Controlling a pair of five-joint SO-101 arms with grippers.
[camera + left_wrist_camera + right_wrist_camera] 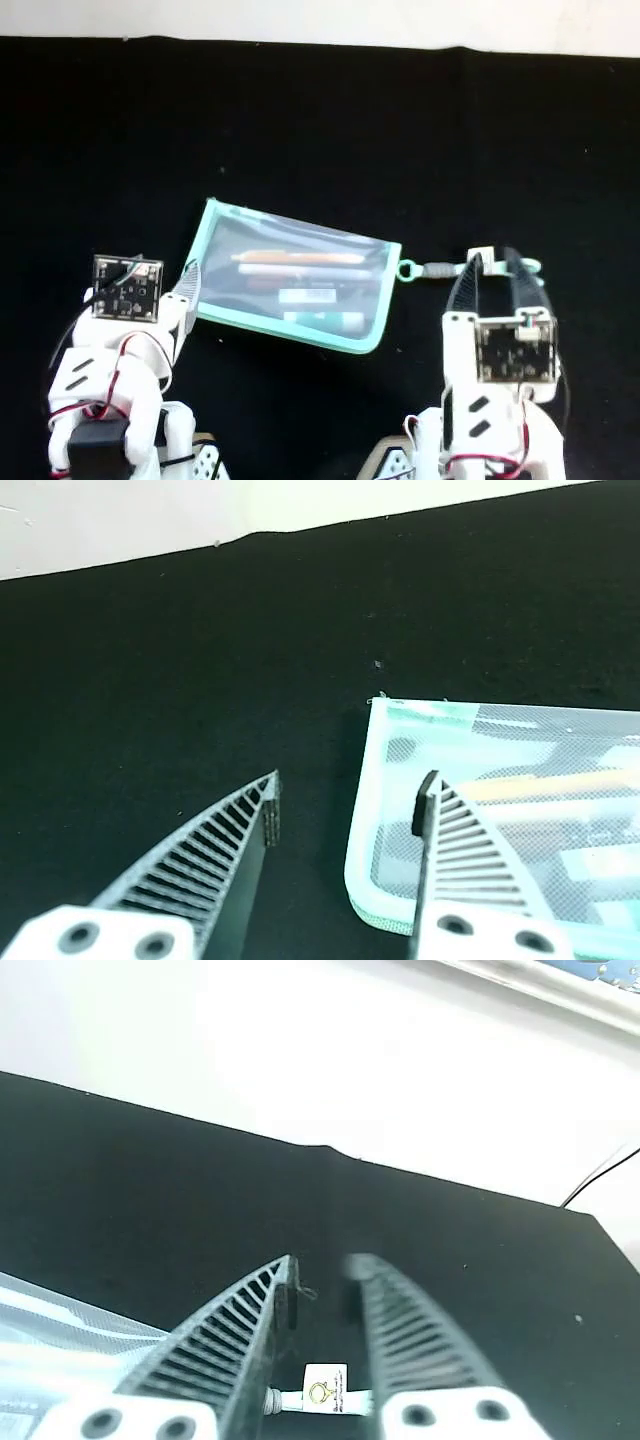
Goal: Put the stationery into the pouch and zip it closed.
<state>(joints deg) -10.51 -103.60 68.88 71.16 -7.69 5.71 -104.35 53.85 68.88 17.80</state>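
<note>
A translucent pouch (300, 285) with a teal border lies flat at mid-table, with pens and other stationery (300, 258) visible inside it. Its ring pull (405, 270) sits at the right corner, and a short cord (437, 270) with a white tag (325, 1388) runs from it toward my right gripper (500, 258). That gripper (320, 1285) stands narrowly open with the tag low between its fingers. My left gripper (350, 802) is open at the pouch's (500, 800) left end, one finger (432, 810) over the pouch corner, the other beside it on the cloth.
A black cloth (320, 130) covers the table, bare behind and to both sides of the pouch. A white wall (320, 20) runs along the far edge. Both arm bases stand at the near edge.
</note>
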